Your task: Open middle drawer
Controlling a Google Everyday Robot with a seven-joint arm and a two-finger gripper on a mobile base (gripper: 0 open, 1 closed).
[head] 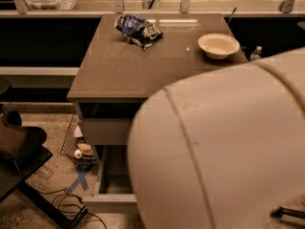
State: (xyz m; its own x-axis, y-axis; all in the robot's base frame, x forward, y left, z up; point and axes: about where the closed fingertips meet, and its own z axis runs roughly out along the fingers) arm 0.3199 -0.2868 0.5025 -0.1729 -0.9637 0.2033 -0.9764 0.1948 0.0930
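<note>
Middle drawer [112, 202] open, pincer unseen (arm [224, 151] blocks)

So the robot's arm [219, 151] was basically right up against the camera, a big rounded white shell with a curved seam, filling the lower right. The gripper was out of view, couldn't spot it anywhere.

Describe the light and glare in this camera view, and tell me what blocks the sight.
Camera view: warm, dim amber light; a pale glare streak lies on the table top near its far edge; the space under the table, with a pulled-out drawer, sits in shadow; the robot's arm shell fills the lower right and hides the pincer, which is not in view.
</note>
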